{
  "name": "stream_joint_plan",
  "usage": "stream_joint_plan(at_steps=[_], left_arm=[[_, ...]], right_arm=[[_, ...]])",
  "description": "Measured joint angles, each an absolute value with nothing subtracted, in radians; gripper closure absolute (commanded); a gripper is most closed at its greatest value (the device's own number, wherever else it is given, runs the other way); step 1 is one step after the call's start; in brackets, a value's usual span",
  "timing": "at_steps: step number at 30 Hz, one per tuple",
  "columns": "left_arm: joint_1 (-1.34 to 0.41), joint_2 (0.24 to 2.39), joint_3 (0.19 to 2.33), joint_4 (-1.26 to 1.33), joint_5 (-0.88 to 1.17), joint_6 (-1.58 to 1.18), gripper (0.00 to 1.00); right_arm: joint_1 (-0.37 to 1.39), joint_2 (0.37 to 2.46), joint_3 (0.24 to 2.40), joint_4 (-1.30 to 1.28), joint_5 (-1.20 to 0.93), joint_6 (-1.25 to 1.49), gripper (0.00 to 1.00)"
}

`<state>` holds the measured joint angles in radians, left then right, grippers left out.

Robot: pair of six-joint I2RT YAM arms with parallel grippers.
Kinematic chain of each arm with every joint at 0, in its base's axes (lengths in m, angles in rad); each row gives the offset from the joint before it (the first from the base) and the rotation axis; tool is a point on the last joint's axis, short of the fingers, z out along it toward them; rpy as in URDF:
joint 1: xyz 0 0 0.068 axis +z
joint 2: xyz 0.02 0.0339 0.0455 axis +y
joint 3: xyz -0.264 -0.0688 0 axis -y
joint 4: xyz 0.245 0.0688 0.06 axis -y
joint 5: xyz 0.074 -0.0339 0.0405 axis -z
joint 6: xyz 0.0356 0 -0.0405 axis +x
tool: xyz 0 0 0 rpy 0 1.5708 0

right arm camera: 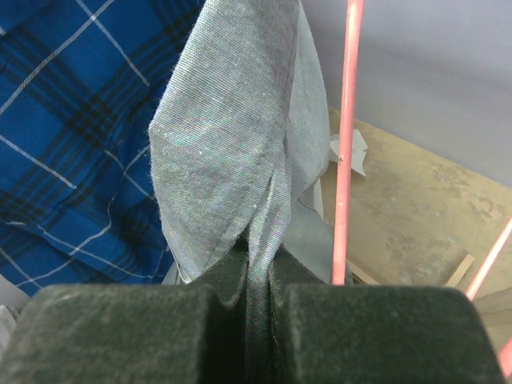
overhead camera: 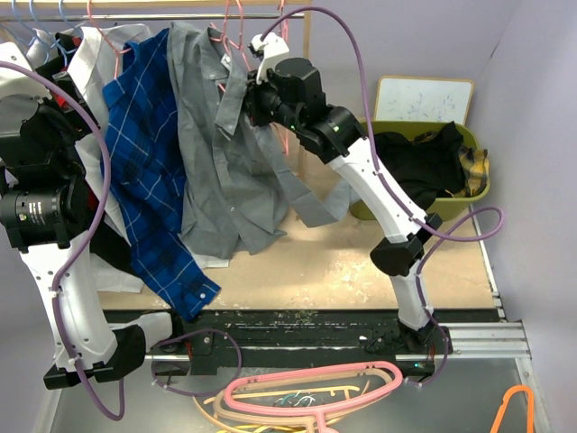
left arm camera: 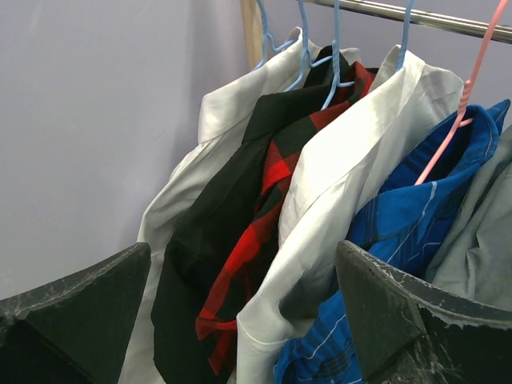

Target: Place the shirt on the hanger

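Fingers of the right gripper [overhead camera: 247,101] were pinched on a fold of the shirt [overhead camera: 216,171], which hung just right of the blue shirt [overhead camera: 149,153], touching it, with one sleeve trailing further right toward the tabletop. Pink wire of the hanger [overhead camera: 240,34] rose above the gripper, right of the blue shirt's collar; whether the grey collar sat on it I could not tell. In the left wrist view, the left gripper [left arm camera: 244,264] stood with its fingers [left arm camera: 88,312] spread wide, nothing between them, facing a white shirt [left arm camera: 336,184] and a red-and-black one [left arm camera: 264,216] left of the blue shirt [left arm camera: 400,232]. In the right wrist view, the right fingers [right arm camera: 352,328] were pressed together on a folded strip of shirt [right arm camera: 232,136], right of the blue shirt [right arm camera: 72,120], with the hanger's wire [right arm camera: 348,144] upright just beyond.
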<state>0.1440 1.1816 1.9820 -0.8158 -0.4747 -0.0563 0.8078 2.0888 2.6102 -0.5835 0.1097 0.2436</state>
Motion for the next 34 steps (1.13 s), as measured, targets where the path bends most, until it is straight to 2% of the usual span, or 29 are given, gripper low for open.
stream_joint_plan(at_steps=[8,13,14,18,19,20,21,29,34], left_arm=[[0.147,1.182,1.974,-0.816,-0.455,-0.054,0.0],[0.151,1.185,1.959,-0.817,-0.437,-0.039,0.0],[0.152,1.185,1.956,-0.817,-0.428,-0.038,0.0],[0.16,1.185,1.948,-0.818,-0.403,-0.033,0.0],[0.164,1.185,1.948,-0.82,-0.396,-0.033,0.0],[0.165,1.185,1.948,-0.821,-0.391,-0.033,0.0],[0.168,1.185,1.946,-0.821,-0.38,-0.032,0.0],[0.196,1.188,1.931,-0.875,-0.154,0.015,0.0],[0.204,1.188,1.932,-0.927,0.024,0.09,0.0]], right_arm=[[0.792,2.088,2.6,-0.586,0.052,0.279,1.0],[0.794,2.069,2.51,-0.57,0.001,0.281,1.0],[0.794,2.065,2.494,-0.565,-0.007,0.281,0.96],[0.794,2.009,2.414,-0.554,-0.027,0.274,0.55],[0.794,1.985,2.386,-0.554,-0.032,0.273,0.39],[0.794,1.96,2.358,-0.551,-0.038,0.268,0.17],[0.795,1.919,2.307,-0.534,-0.046,0.258,0.01],[0.821,1.575,2.019,-0.288,-0.053,0.247,0.0],[0.834,1.249,1.708,-0.001,-0.042,0.242,0.0]])
